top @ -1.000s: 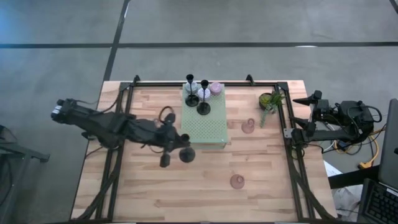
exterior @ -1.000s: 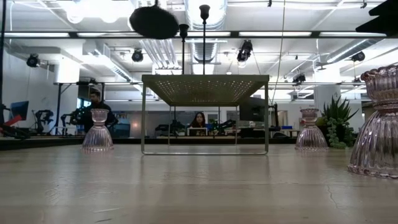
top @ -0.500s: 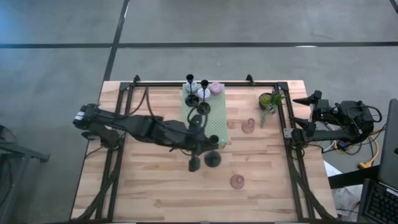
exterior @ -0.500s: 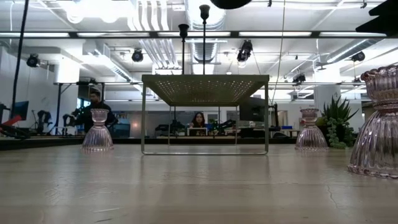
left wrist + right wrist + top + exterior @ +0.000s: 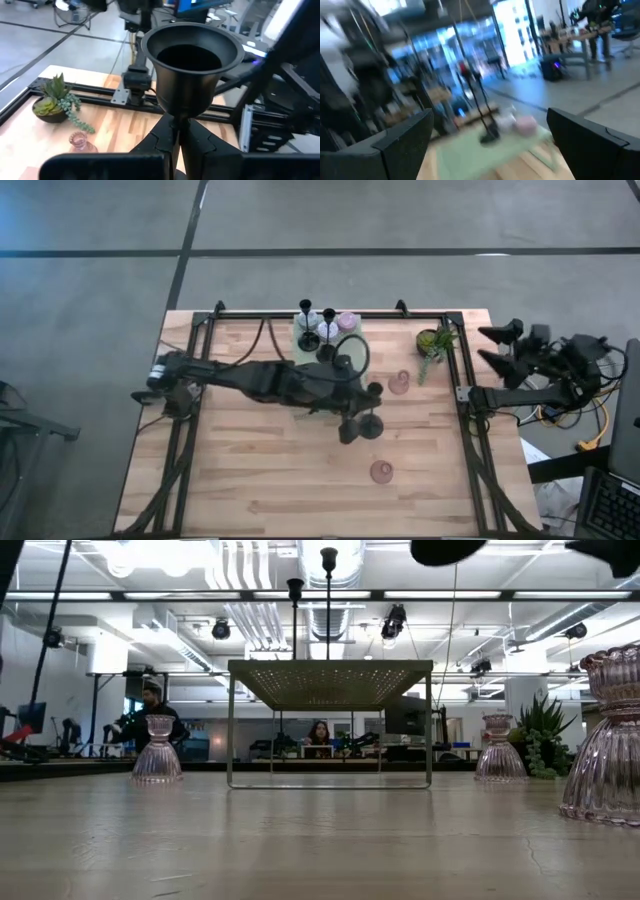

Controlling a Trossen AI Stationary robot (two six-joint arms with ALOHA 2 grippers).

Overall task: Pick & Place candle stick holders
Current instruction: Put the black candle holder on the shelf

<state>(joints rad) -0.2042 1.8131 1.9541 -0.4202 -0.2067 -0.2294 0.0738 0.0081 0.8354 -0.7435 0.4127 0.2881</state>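
Fingers clamped on a black holder (image 5: 189, 65), the left gripper (image 5: 352, 423) has swung right across the mat (image 5: 330, 395) over the desk (image 5: 250, 480); right gripper (image 5: 500, 345), wide open and empty, has lifted

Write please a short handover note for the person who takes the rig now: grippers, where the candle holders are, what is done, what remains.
Left gripper: shut on the stem of a black holder, carried above the table right of the green mat.
Right gripper: open, waiting at the right table edge.
Done: two black holders and a lilac one stand on the mat.
Left: set down the carried holder; pink glass holders are on the wood, one near the plant.
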